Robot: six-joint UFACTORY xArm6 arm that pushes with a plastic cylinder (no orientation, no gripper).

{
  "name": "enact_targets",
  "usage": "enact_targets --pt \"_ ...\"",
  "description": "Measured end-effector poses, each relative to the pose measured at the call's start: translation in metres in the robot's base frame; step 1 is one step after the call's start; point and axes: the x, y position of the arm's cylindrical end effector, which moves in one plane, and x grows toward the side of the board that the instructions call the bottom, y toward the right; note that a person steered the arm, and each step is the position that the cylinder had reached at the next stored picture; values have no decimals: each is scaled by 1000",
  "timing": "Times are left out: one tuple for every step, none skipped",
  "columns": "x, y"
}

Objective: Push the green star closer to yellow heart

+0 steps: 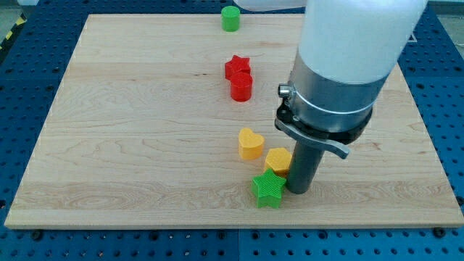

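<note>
My tip [298,190] stands just right of the green star [268,189], probably touching it. The star lies near the desk's [130,145] bottom edge, close below the yellow heart [251,143]. There are no fingers. Only little pushing remains.

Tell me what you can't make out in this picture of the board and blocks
- My tip: whether it touches the green star is unclear.
- Yellow block beside the yellow heart: the rod covers its right part, so its shape is uncertain.
- Arm above the white housing: cut off by the view's top edge.
</note>
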Motion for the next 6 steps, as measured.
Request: enact_targets --pt "0 -27" --pt "-1 -37" --pt "22 -29" --pt "43 -23" --pt "42 -29" --pt "42 -72"
